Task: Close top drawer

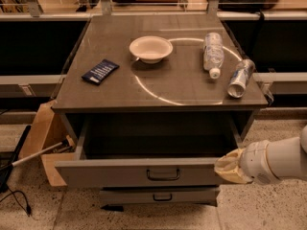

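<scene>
The top drawer is a wide grey drawer with a flat front and a small black centre handle. It stands partly pulled out under the grey cabinet top, its box showing dark and empty. My gripper comes in from the right on a white arm and rests against the right end of the drawer front. A beige cover hides its tip.
On the cabinet top lie a white bowl, a dark blue packet, a clear water bottle and a can. A narrower grey drawer sticks out below. A cardboard box and cables sit on the floor at left.
</scene>
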`<act>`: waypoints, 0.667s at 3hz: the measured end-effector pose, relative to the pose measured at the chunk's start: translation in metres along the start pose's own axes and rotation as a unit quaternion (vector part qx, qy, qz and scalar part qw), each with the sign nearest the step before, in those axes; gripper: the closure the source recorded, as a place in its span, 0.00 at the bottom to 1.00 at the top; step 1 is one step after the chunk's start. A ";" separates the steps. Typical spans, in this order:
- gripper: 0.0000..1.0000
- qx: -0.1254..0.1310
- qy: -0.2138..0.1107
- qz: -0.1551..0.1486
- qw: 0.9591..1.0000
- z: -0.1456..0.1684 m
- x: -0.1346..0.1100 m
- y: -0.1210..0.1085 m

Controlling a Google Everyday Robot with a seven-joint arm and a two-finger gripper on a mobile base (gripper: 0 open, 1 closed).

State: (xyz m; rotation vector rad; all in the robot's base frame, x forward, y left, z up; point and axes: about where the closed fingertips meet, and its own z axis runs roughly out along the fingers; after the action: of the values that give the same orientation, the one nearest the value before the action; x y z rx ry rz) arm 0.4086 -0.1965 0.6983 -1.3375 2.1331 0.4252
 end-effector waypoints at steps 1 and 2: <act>1.00 0.000 0.000 0.000 1.000 0.000 0.000 0.000; 1.00 0.008 0.000 -0.001 1.000 0.004 -0.001 -0.011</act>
State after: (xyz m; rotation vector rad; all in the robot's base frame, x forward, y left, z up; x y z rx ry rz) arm 0.4201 -0.1988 0.6959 -1.3301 2.1315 0.4070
